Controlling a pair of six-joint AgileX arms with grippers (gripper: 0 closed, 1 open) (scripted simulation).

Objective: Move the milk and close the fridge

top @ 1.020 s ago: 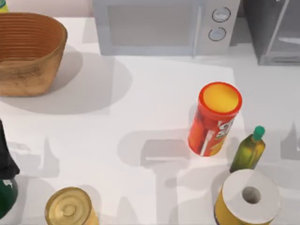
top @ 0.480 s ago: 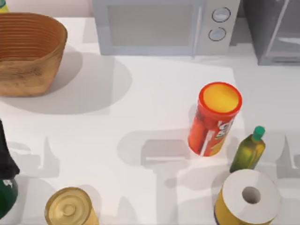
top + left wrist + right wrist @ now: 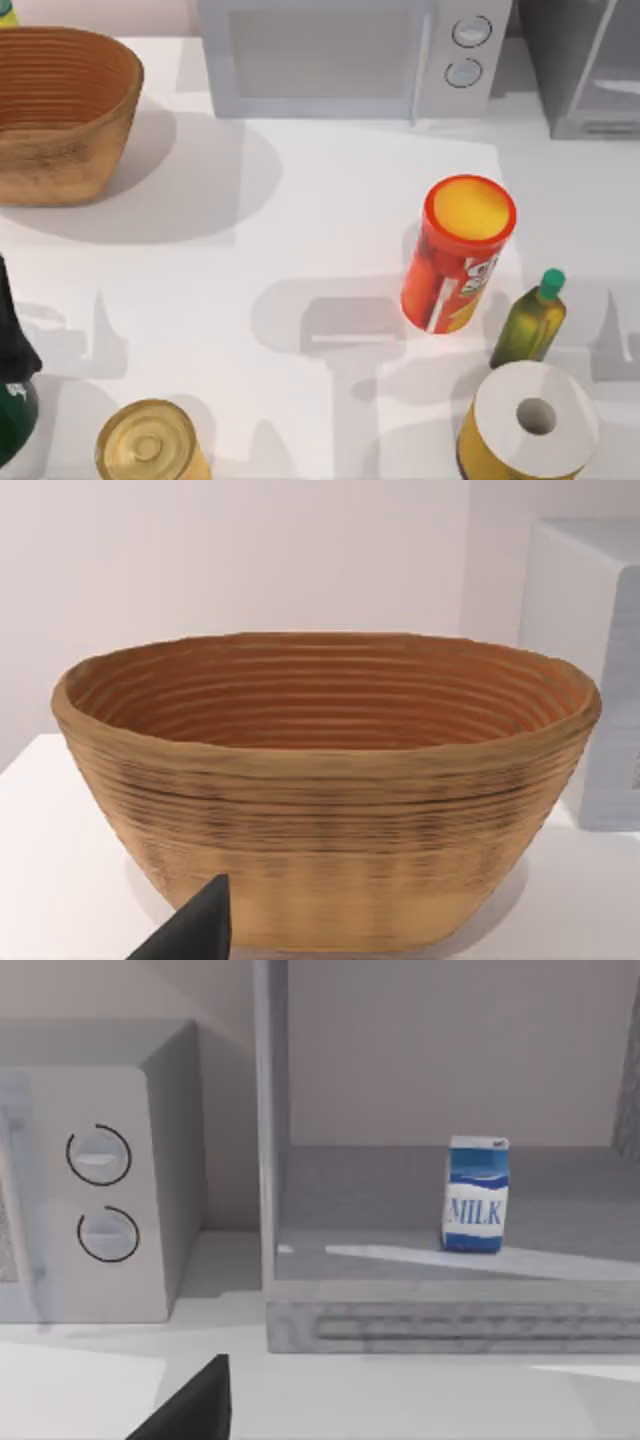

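1. milk (image 3: 476, 1194) stands upright on the fridge (image 3: 450, 1315) floor, door open.
2. expect it light, thin-walled; you should pinch its flat sides mid-height, gently.
3. right pincer's state: cannot tell.

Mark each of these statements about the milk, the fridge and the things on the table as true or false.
1. The milk carton stands upright inside the fridge. True.
2. The fridge door is closed. False: the fridge is open, and the carton shows on its floor with nothing in front.
3. The microwave stands beside the fridge, on the fridge's left in the top view. True.
4. The red can lies inside the wicker basket. False: it stands on the table, near the green-capped oil bottle.
5. The microwave has two round knobs. True.
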